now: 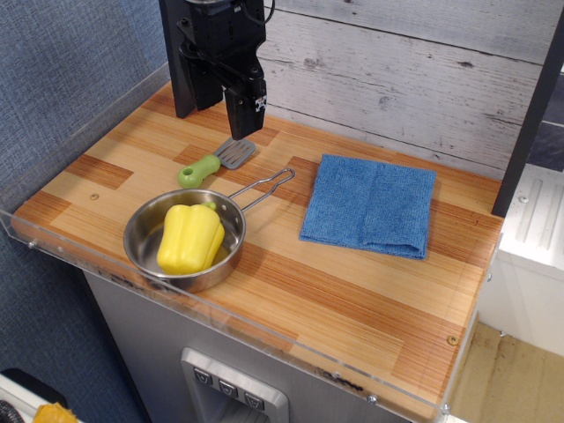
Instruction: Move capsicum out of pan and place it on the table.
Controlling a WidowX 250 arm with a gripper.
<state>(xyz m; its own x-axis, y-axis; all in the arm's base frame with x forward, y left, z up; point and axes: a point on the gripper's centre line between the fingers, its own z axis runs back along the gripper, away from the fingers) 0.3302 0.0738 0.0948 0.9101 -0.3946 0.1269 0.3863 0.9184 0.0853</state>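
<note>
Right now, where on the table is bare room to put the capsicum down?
The widest bare patch of table lies between the pan, the blue cloth and the front rim. A smaller one is left of the spatula. The back is crowded: gripper, spatula and pan handle sit close.

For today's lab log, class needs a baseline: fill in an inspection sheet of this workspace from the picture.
Surface: wooden table with clear rim.
Job's things: yellow capsicum lies inside the steel pan, near the front left; pan handle points toward the back right.
Clutter: green-handled spatula behind the pan; folded blue cloth to the right.
Gripper: gripper hangs above the spatula, holding nothing; jaw state cannot be told.
Cables: black cable at the arm's top.
Surroundings: grey plank wall behind, blue wall on the left.
</note>
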